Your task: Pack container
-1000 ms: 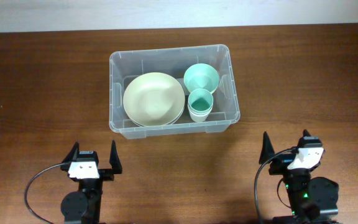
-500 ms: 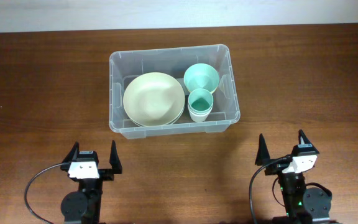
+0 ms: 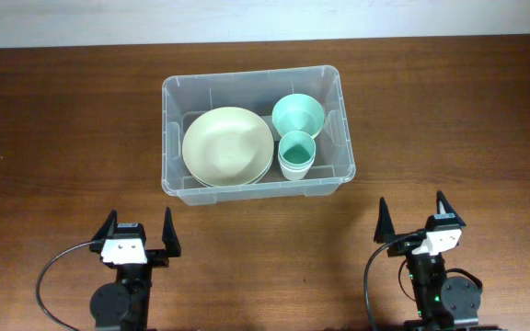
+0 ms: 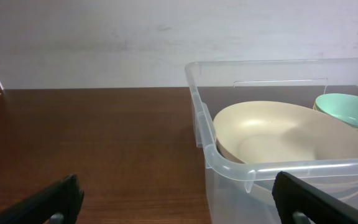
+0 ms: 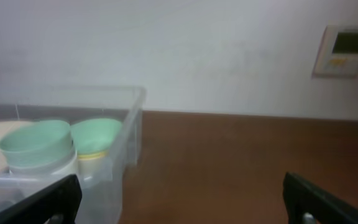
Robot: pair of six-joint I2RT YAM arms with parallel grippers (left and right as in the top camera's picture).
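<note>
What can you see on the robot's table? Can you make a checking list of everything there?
Surface: brown wooden table, no spills or marks seen.
Job's things: clear container at the middle, holding a cream plate, a green bowl and a green cup.
Clutter: nothing seen.
Grippers: left gripper and right gripper are both open and empty, at the near side, apart from the container.
Cables: a black left cable and a black right cable loop beside the arms, above the table.
Surroundings: white wall behind the table, with a small wall panel.
</note>
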